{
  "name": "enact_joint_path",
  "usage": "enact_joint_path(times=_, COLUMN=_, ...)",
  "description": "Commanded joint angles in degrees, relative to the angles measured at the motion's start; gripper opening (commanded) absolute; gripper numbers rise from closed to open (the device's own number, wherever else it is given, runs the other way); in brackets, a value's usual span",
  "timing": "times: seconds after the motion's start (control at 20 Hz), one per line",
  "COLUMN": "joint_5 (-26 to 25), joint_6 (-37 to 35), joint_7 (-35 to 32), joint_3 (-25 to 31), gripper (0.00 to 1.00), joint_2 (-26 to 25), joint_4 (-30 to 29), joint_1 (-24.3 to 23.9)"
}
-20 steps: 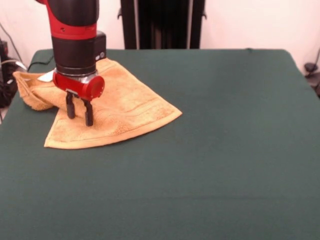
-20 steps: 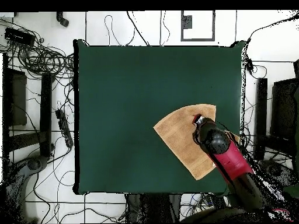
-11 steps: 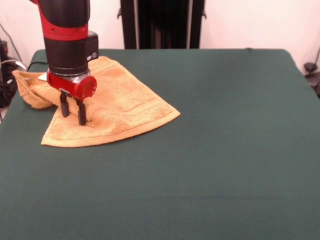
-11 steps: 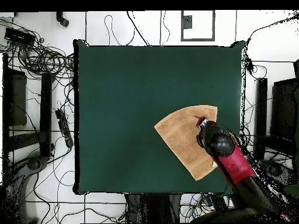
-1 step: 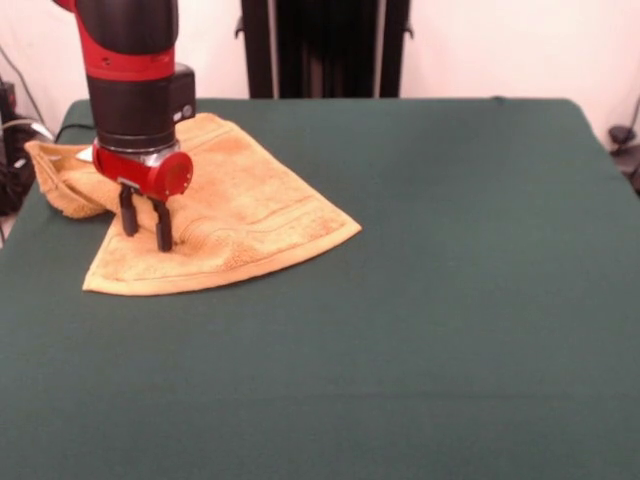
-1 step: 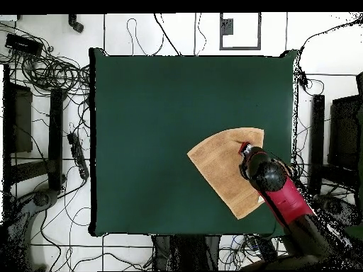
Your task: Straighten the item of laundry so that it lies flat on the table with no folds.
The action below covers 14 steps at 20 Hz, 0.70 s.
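Near the table's (image 5: 450, 300) left edge in the front view, close to the far left corner, the orange-tan towel (image 5: 240, 215) lies in a rough fan shape, not yet flat. Its near edge curves from a point at the lower left to a corner pointing toward the table's middle, and woven border bands run along that curved edge. At the far left the cloth is bunched and rolled into a thick fold that reaches the table's edge, with a small white label just visible there. The red and black arm comes down over this part of the towel. Its gripper (image 5: 146, 222) stands upright with two dark fingers (image 5: 163, 228) wide open, their tips down on the terry surface, with no cloth pinched between them. From overhead, the towel (image 6: 220, 170) sits against the table's (image 6: 156, 113) right edge, and the arm covers its right-hand part.
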<state>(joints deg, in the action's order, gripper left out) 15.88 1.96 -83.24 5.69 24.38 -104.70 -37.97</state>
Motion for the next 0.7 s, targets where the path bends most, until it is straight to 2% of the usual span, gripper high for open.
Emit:
enact_joint_path(times=0.05, joint_5=-1.9, joint_6=9.1, joint_7=-14.6, joint_3=8.4, gripper=1.00, joint_2=-13.9, joint_4=5.0, joint_1=-0.2)
enact_joint_path(times=0.4, joint_5=-2.3, joint_6=11.6, joint_7=-16.1, joint_3=9.1, gripper=1.00, joint_2=-17.6, joint_4=9.0, joint_1=-0.2)
enact_joint_path(times=0.7, joint_5=-1.0, joint_6=11.0, joint_7=-16.9, joint_3=9.2, gripper=1.00, joint_2=-18.6, joint_4=9.6, joint_1=0.1)
